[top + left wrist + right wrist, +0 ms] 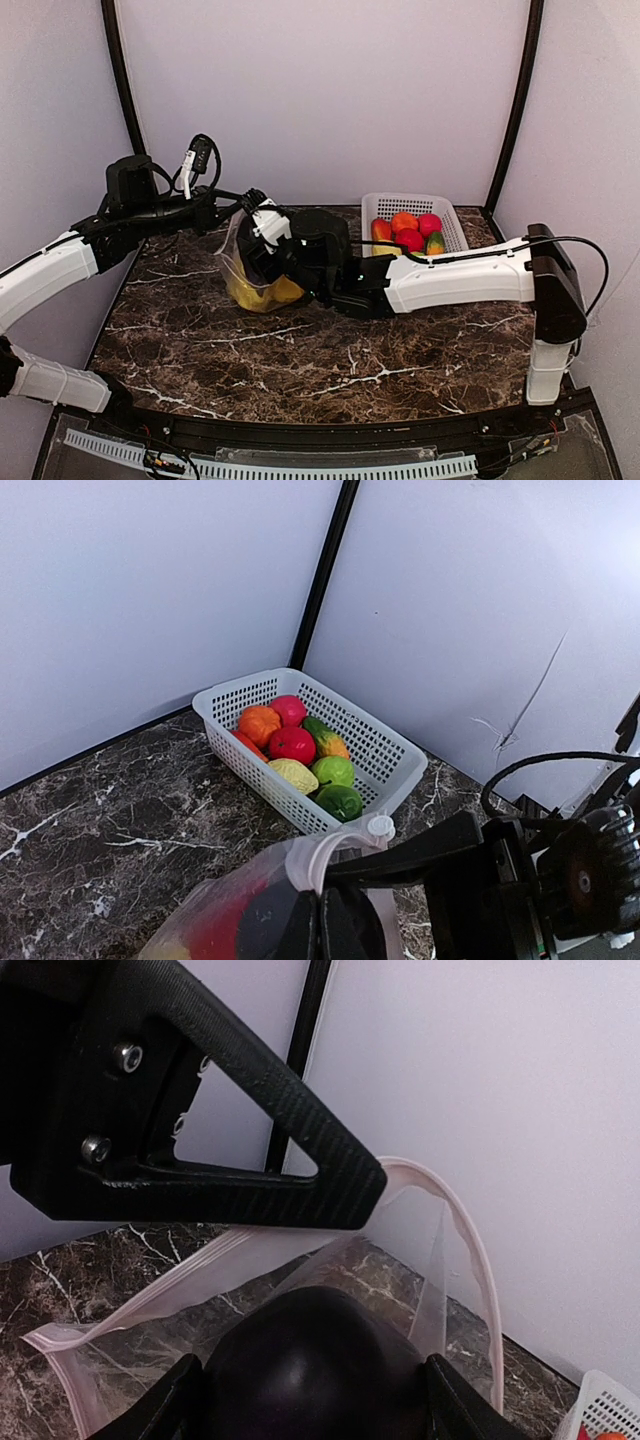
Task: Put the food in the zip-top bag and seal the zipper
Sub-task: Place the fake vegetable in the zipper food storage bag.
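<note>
The dark purple toy vegetable [315,1360], clamped in the right gripper [315,1405] at lower centre, should be lowered straight down and released inside the zip-top bag [395,1265] just beneath, whose zipper [478,1260] rim the closed left gripper [318,925] pinches up.

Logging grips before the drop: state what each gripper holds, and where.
Left gripper pinches the zip-top bag by its zipper rim. Right gripper clasps a dark purple food piece by its rounded sides.
</note>
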`<state>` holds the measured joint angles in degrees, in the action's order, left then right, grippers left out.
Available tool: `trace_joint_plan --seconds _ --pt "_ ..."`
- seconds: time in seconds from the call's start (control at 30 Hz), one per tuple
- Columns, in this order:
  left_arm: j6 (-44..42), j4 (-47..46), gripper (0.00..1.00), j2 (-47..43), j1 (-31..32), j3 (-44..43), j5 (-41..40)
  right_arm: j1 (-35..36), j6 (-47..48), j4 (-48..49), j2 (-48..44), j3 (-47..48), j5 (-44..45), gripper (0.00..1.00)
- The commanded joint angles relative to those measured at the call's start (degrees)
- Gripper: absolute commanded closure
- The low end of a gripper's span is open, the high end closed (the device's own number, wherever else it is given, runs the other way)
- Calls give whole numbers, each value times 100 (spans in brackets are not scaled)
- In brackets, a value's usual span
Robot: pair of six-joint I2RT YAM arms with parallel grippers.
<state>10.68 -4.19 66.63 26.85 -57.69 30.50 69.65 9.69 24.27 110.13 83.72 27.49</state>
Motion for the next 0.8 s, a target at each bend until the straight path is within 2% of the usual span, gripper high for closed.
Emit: trace_joint_plan --seconds 0.0,0.13,0.4,0.47,0.57,0.77 --pt "32 -222 99 -194 13 -31 96 32 -367 -852 292 603 -201 59" --pt "25 -219 99 -201 13 -23 76 22 -486 -1127 373 808 -160 53" --pt "35 -214 99 -212 13 -12 55 21 -706 -1519 -68 821 -402 18" --pt "31 -214 99 -210 7 -14 46 16 -779 -1625 -275 772 -566 13" --pt "24 -214 99 -212 9 -12 28 14 -893 -1795 -645 638 -859 8" --pt "15 -204 99 -221 13 -10 -13 21 -1189 -2286 -1387 357 -1316 7"
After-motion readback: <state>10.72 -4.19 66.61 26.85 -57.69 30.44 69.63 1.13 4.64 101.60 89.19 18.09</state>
